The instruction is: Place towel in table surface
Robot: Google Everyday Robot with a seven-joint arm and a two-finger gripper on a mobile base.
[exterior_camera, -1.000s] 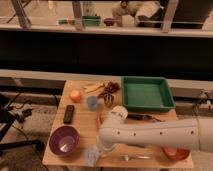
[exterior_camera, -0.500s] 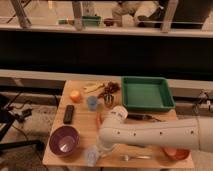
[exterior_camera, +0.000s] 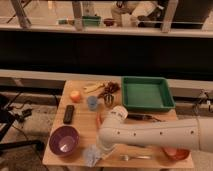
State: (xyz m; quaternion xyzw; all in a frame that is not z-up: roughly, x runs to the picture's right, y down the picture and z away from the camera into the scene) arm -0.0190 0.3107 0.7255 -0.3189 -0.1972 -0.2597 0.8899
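A crumpled pale blue towel (exterior_camera: pixel 91 155) lies at the front edge of the wooden table (exterior_camera: pixel 82 127), just right of a purple bowl (exterior_camera: pixel 64 140). My white arm reaches in from the right across the front of the table. My gripper (exterior_camera: pixel 99 148) sits at the arm's left end, right over the towel and touching or nearly touching it. The arm's wrist hides most of the gripper.
A black remote (exterior_camera: pixel 69 114), an orange fruit (exterior_camera: pixel 75 96), a blue cup (exterior_camera: pixel 92 102) and a metal cup (exterior_camera: pixel 108 101) stand behind the arm. A green tray (exterior_camera: pixel 146 93) is at the back right. A fork (exterior_camera: pixel 132 157) and an orange bowl (exterior_camera: pixel 175 153) lie at the front right.
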